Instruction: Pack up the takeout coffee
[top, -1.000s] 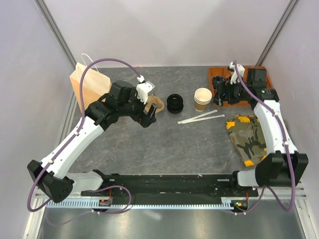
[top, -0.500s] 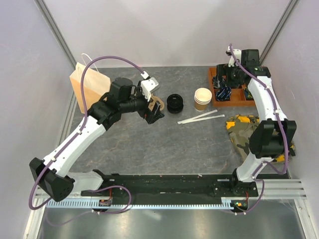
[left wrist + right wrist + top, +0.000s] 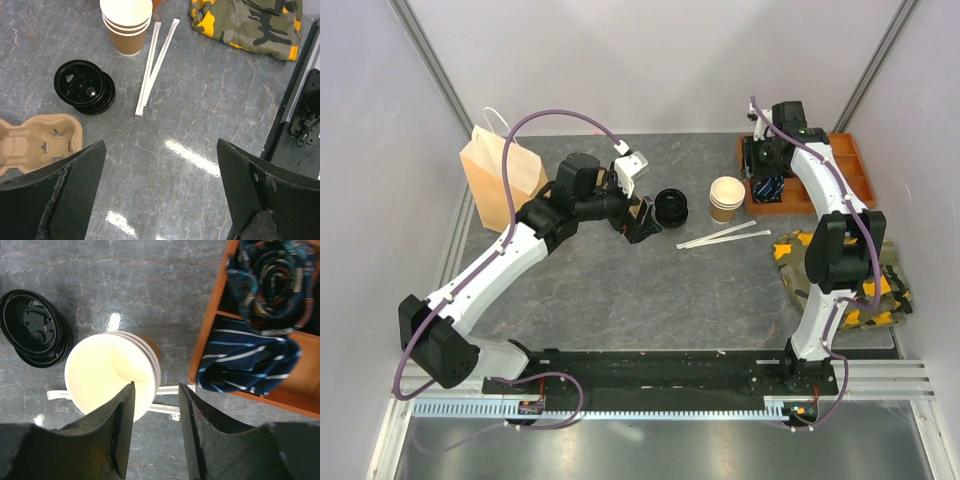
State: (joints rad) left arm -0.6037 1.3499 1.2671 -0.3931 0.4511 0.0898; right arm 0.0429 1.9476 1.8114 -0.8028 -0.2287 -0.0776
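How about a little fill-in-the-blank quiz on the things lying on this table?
1. The lids stacked between the pulp carrier and the paper cups are coloured ___.
2. Beside the cups lie ___ white wrapped straws.
3. The paper bag stands on the ___ arm's side.
4. The cloth near the right arm has a ___ pattern.

Missing words: black; two; left; camouflage.

Grey marbled tabletop [image 3: 620,290], pale lilac walls [image 3: 650,60], overhead glare.
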